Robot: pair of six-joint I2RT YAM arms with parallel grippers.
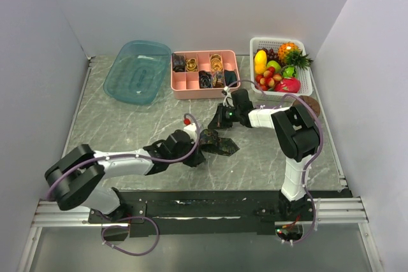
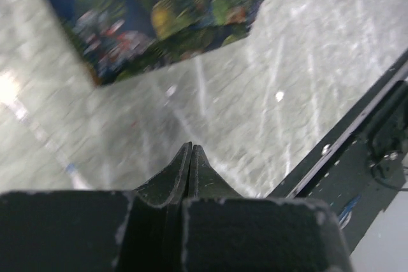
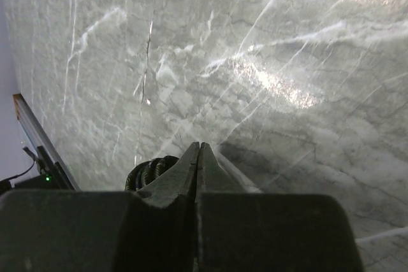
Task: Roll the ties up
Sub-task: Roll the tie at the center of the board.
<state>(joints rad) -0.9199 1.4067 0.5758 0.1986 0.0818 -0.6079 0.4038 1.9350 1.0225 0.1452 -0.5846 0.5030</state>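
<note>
A dark tie (image 1: 221, 144) lies partly rolled up on the grey desk (image 1: 127, 125), near the middle. It has lots of little coloured specks on it. One end comes to a point.

The left pincer (image 2: 192, 148) is shut tight. Its two fingers press together and there is nothing between them. It is low over the bare desk, just beside the tie. A bit of bare desk shows between its tip and the tie, so it is not touching the cloth.

The right pincer (image 3: 199, 146) is shut tight too, and it holds nothing. It points at bare desk. From above, it is close to the far side of the tie. So the tie lies between the two pincers.

At the back of the desk is a pink tray (image 1: 185, 84) with little boxes in it. Some boxes hold rolled ties (image 1: 217, 62). A clear blue tub (image 1: 137, 71) sits left of the tray. A white basket (image 1: 306, 78) with fruit (image 1: 260, 62) in it sits on the right.
</note>
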